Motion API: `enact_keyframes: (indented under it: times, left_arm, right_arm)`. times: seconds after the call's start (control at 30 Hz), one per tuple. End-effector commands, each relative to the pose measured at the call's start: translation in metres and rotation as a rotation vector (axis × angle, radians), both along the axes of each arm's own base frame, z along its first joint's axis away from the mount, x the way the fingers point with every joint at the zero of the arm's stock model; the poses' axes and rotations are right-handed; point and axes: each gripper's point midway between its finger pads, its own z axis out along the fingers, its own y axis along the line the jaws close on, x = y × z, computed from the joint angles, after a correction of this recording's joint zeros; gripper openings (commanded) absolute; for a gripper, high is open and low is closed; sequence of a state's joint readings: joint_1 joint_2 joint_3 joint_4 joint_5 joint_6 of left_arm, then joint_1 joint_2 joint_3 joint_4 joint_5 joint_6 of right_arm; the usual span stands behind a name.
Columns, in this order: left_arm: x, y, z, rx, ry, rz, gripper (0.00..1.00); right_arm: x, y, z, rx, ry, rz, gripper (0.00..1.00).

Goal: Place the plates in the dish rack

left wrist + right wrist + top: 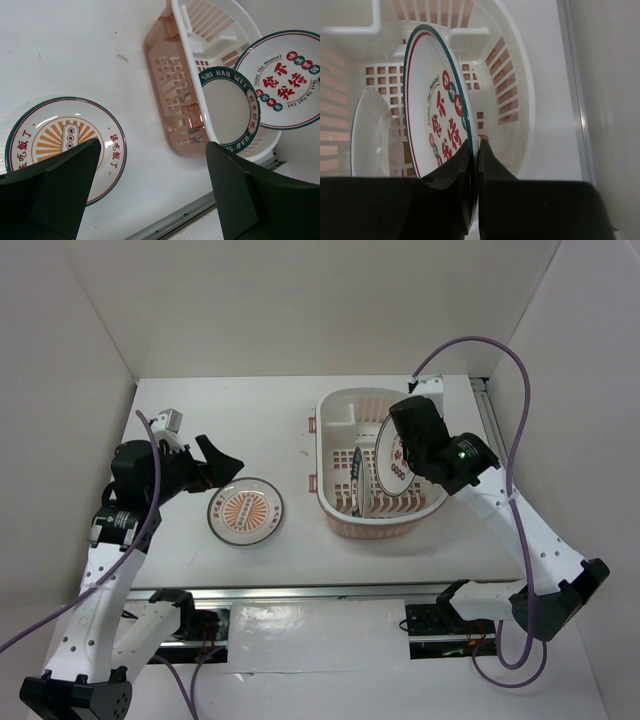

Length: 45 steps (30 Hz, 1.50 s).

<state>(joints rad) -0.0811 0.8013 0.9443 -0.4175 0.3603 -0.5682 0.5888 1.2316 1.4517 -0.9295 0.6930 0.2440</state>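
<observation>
The pale pink dish rack (pixel 340 516) stands right of centre; it also shows in the left wrist view (pixel 170 85) and the right wrist view (pixel 512 75). My right gripper (pixel 476 150) is shut on the rim of the plate with red-green characters (pixel 437 105), holding it on edge above the rack (pixel 392 455). The teal-rimmed plate (pixel 357 483) stands on edge in the rack to its left (pixel 227 107). The orange sunburst plate (pixel 245 511) lies flat on the table (pixel 55 140). My left gripper (pixel 222 462) is open and empty, just above and left of it.
The table (pixel 250 420) is white, with a metal rail (pixel 320 591) along its near edge and another (pixel 492 430) along the right side. White walls close in the back and both sides.
</observation>
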Motion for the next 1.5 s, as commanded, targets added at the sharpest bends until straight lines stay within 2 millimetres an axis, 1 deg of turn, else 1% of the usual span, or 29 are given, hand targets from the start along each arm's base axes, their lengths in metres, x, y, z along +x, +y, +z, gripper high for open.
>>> enact_keyframes:
  times: [0.0, 0.03, 0.07, 0.1, 0.17, 0.2, 0.23, 0.3, 0.43, 0.47, 0.5, 0.53, 0.63, 0.67, 0.73, 0.8, 0.83, 0.93, 0.97, 1.03, 1.23, 1.27, 1.33, 1.4, 1.43, 1.47]
  left_arm:
    - [0.0, 0.002, 0.0, 0.033, -0.033, -0.008, 1.0]
    - [0.001, 0.003, 0.0, 0.037, -0.033, 0.002, 1.0]
    - [-0.001, 0.004, 0.002, 0.036, -0.042, 0.002, 1.0]
    - [0.0, 0.005, 0.002, 0.039, -0.042, 0.011, 1.0]
    - [-0.001, 0.005, 0.004, 0.039, -0.051, 0.011, 1.0]
    - [-0.001, 0.005, 0.004, 0.039, -0.051, 0.011, 1.0]
    - [-0.001, 0.005, 0.004, 0.039, -0.051, 0.011, 1.0]
    - [-0.001, 0.005, 0.004, 0.039, -0.051, 0.011, 1.0]
    - [-0.001, 0.005, 0.004, 0.039, -0.051, 0.011, 1.0]
    - [-0.002, 0.005, 0.0, 0.039, -0.042, 0.011, 1.0]
    - [-0.002, 0.005, 0.0, 0.039, -0.042, 0.011, 1.0]
    - [-0.002, 0.005, 0.0, 0.039, -0.042, 0.011, 1.0]
    - [-0.002, 0.007, -0.002, 0.043, -0.033, 0.019, 1.0]
    - [-0.002, 0.007, -0.002, 0.043, -0.033, 0.019, 1.0]
    - [-0.003, 0.007, 0.0, 0.042, -0.042, 0.02, 1.0]
    - [-0.003, 0.007, 0.0, 0.042, -0.042, 0.02, 1.0]
    - [-0.003, 0.008, 0.0, 0.046, -0.042, 0.028, 1.0]
    - [-0.003, 0.008, 0.0, 0.046, -0.042, 0.028, 1.0]
    - [-0.003, 0.008, 0.0, 0.046, -0.042, 0.028, 1.0]
    - [-0.003, 0.008, 0.0, 0.046, -0.042, 0.028, 1.0]
    - [-0.003, 0.008, 0.0, 0.046, -0.042, 0.028, 1.0]
    - [-0.003, 0.008, -0.004, 0.046, -0.033, 0.028, 1.0]
    - [-0.002, 0.009, -0.004, 0.05, -0.033, 0.037, 1.0]
    - [-0.003, 0.01, -0.002, 0.049, -0.042, 0.037, 1.0]
    - [-0.003, 0.01, -0.002, 0.049, -0.042, 0.037, 1.0]
    - [-0.003, 0.01, -0.002, 0.049, -0.042, 0.037, 1.0]
  right_arm:
    - [0.003, 0.003, 0.018, 0.045, -0.102, -0.072, 0.0]
    - [0.004, 0.006, 0.01, 0.025, -0.086, -0.068, 0.0]
    - [0.004, 0.013, 0.001, 0.019, -0.066, -0.056, 0.0]
    - [0.002, 0.013, -0.002, 0.012, -0.069, -0.067, 0.0]
    - [0.002, 0.017, -0.017, -0.027, -0.041, -0.072, 0.0]
    - [0.002, 0.016, -0.017, -0.021, -0.049, -0.085, 0.0]
    - [0.001, 0.016, -0.025, -0.034, -0.027, -0.089, 0.0]
    - [0.0, 0.015, -0.028, -0.041, -0.02, -0.089, 0.0]
    - [0.002, 0.015, -0.026, -0.038, -0.033, -0.096, 0.0]
    - [0.003, 0.016, -0.032, -0.053, -0.017, -0.095, 0.0]
    - [0.003, 0.016, -0.033, -0.053, -0.017, -0.095, 0.0]
    - [0.003, 0.017, -0.039, -0.06, -0.004, -0.099, 0.0]
    - [0.006, 0.019, -0.048, -0.069, 0.007, -0.099, 0.0]
    - [0.006, 0.017, -0.047, -0.068, -0.001, -0.11, 0.0]
    - [0.008, 0.019, -0.059, -0.088, 0.021, -0.11, 0.0]
    - [0.008, 0.019, -0.059, -0.088, 0.021, -0.11, 0.0]
    - [0.007, 0.02, -0.066, -0.096, 0.039, -0.103, 0.0]
    - [0.009, 0.021, -0.065, -0.087, 0.031, -0.103, 0.0]
    - [0.008, 0.022, -0.069, -0.087, 0.043, -0.095, 0.0]
    - [0.009, 0.023, -0.068, -0.08, 0.037, -0.095, 0.0]
    - [0.006, 0.024, -0.08, -0.077, 0.056, -0.082, 0.0]
    - [0.006, 0.024, -0.08, -0.077, 0.056, -0.082, 0.0]
    - [0.006, 0.025, -0.081, -0.072, 0.06, -0.076, 0.0]
    - [0.006, 0.025, -0.081, -0.072, 0.061, -0.076, 0.03]
    - [0.005, 0.029, -0.083, -0.079, 0.067, -0.067, 0.05]
    - [0.005, 0.029, -0.083, -0.079, 0.067, -0.067, 0.1]
